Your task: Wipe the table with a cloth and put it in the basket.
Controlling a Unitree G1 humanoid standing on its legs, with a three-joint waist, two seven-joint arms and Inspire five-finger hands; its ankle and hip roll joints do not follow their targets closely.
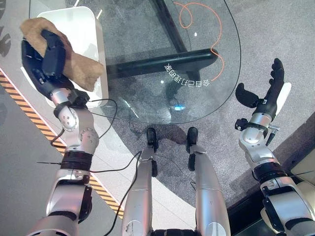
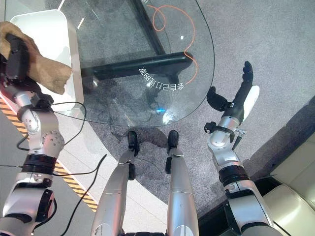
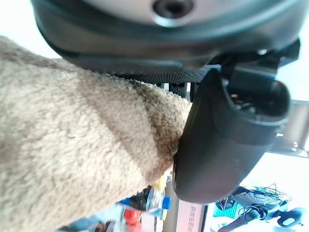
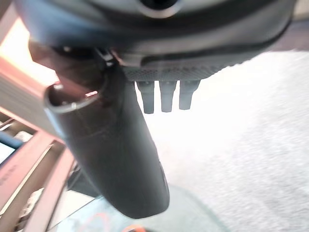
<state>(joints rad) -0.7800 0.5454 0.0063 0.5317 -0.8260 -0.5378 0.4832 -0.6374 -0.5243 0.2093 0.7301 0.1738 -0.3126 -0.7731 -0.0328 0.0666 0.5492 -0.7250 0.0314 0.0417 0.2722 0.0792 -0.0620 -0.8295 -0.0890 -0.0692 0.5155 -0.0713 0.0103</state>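
Note:
A tan fluffy cloth [image 1: 78, 66] is bunched in my left hand [image 1: 42, 61], whose fingers and thumb [image 3: 227, 140] are curled round it. The hand holds the cloth [image 3: 82, 150] over the white basket [image 1: 86, 27] that stands at the left end of the round glass table [image 1: 197, 73]. One end of the cloth [image 2: 49, 73] sticks out to the right above the basket. My right hand [image 1: 268, 93] hovers to the right of the table over the grey floor, fingers straight and thumb [image 4: 116, 164] spread, holding nothing.
The table's dark frame [image 1: 162, 61] shows through the glass, which has an orange line printed on it. A yellow-and-black striped line [image 1: 29, 113] runs along the floor on the left. At the lower right stands a pale cushioned seat [image 2: 293, 196].

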